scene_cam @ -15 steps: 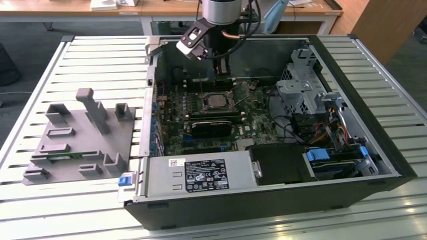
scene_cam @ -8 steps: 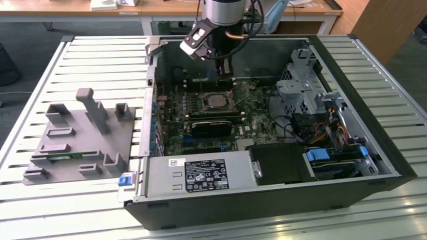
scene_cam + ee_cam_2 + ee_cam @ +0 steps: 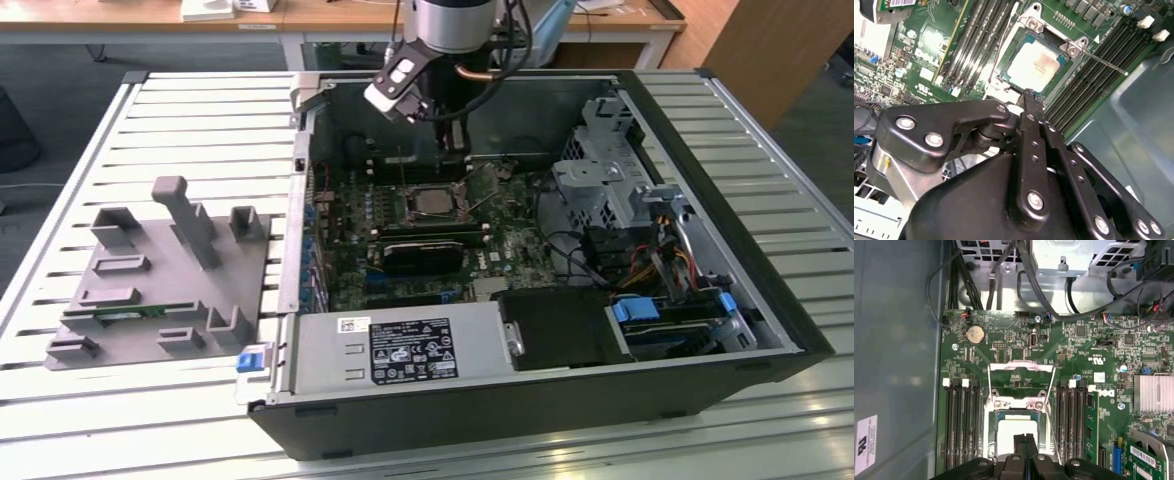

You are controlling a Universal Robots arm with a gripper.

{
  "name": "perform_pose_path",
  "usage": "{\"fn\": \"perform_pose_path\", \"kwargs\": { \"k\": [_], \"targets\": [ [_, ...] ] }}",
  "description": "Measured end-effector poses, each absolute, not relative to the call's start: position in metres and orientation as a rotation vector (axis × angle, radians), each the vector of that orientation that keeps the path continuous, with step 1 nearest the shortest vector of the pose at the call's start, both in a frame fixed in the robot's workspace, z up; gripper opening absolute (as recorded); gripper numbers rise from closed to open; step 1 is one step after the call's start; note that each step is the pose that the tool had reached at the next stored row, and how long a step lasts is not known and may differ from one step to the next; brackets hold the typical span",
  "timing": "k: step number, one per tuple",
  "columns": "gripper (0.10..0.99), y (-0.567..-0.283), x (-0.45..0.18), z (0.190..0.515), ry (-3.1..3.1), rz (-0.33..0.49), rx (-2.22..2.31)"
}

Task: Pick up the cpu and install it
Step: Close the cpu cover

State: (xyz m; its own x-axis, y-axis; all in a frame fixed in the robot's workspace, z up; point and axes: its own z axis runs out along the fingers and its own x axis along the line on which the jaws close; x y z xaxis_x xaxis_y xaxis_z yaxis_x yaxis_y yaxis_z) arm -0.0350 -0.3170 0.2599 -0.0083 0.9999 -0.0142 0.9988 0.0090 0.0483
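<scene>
Hovering inside the open computer case (image 3: 534,405), my end effector (image 3: 1024,442) has its two fingers pressed together, with only a hairline seam between them and nothing held. The cpu (image 3: 1015,429) lies flat in its socket on the green motherboard (image 3: 1004,340), silver top facing up. The socket's metal load plate (image 3: 1021,371) is swung open, away from the chip. In both wrist views my fingertips sit over one edge of the socket, just beside the cpu's rim; I cannot tell whether they touch it. Long black memory slots (image 3: 961,415) flank the socket on both sides, and a round coin battery (image 3: 974,333) sits on the board beyond the load plate. In the exterior view the case lies on its side on a slatted table (image 3: 200,110). A grey fixture (image 3: 154,270) with upright posts stands at the exterior view's left, apart from the case.
</scene>
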Motion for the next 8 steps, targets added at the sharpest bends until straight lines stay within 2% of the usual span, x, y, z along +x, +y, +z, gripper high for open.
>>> {"fn": "perform_pose_path", "kwargs": {
  "k": [8],
  "targets": [
    [0.106,-0.3181,-0.0261,0.2587,2.200,0.038,2.181]
  ]
}}
